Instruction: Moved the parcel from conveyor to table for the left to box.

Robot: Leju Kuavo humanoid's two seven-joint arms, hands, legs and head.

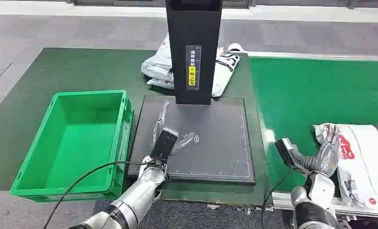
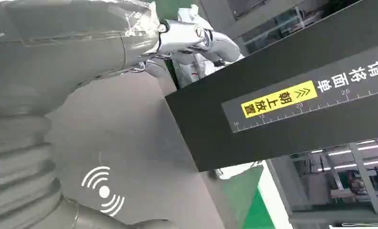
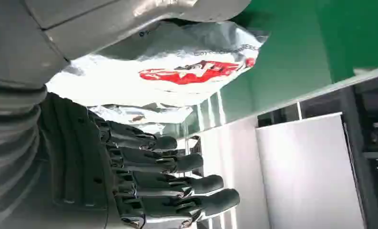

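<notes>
A white parcel [image 1: 363,152] with a red logo lies on the green conveyor [image 1: 311,90] at the near right. My right hand [image 1: 326,155] is open at its crumpled left edge. In the right wrist view the parcel [image 3: 177,71] sits between the thumb and the dark fingers [image 3: 177,183] of that hand [image 3: 106,181]. My left hand [image 1: 170,136] hovers open over the black scan plate [image 1: 220,138], fingers spread and holding nothing. The left wrist view shows that hand [image 2: 82,47] above the plate [image 2: 129,143]. The green box [image 1: 89,94] stands empty at the left.
A black post [image 1: 194,47] rises from the plate's far edge, and its label [image 2: 277,102] is close in the left wrist view. More white parcels [image 1: 158,67] lie behind it on the green table mat [image 1: 58,71]. A metal rail [image 1: 265,136] divides table from conveyor.
</notes>
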